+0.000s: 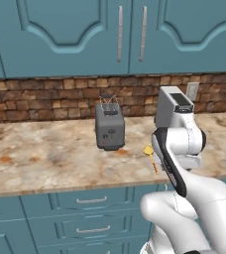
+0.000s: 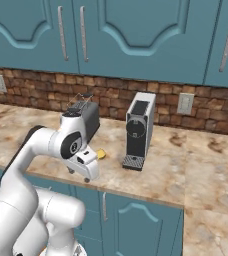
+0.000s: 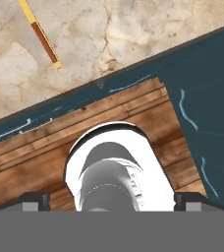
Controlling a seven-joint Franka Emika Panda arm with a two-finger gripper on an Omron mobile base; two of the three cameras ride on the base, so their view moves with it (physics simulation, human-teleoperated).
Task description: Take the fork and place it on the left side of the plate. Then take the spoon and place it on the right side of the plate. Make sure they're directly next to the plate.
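The spoon (image 1: pixel 148 151) lies on the marble counter near its front edge, right of the toaster, yellow rounded head towards the wall and thin orange handle towards me. Its head (image 2: pixel 101 154) peeks out beside my hand in the right base view. A slim yellow and orange handle end (image 3: pixel 41 39), apparently the spoon's, shows at the top left of the hand view. My gripper (image 2: pixel 88 175) hangs over the counter's front edge, pointing down, open with nothing between its fingers; the fingertips (image 3: pixel 35 199) stand far apart. The fork and the plate are out of view.
A dark grey toaster (image 1: pixel 110 130) stands mid-counter, with a coffee machine (image 2: pixel 138 130) to its right. Teal drawers (image 1: pixel 91 201) run below the counter edge (image 3: pixel 99 84), and wooden floor (image 3: pixel 148 106) lies under the hand. Wall cabinets hang above the brick backsplash.
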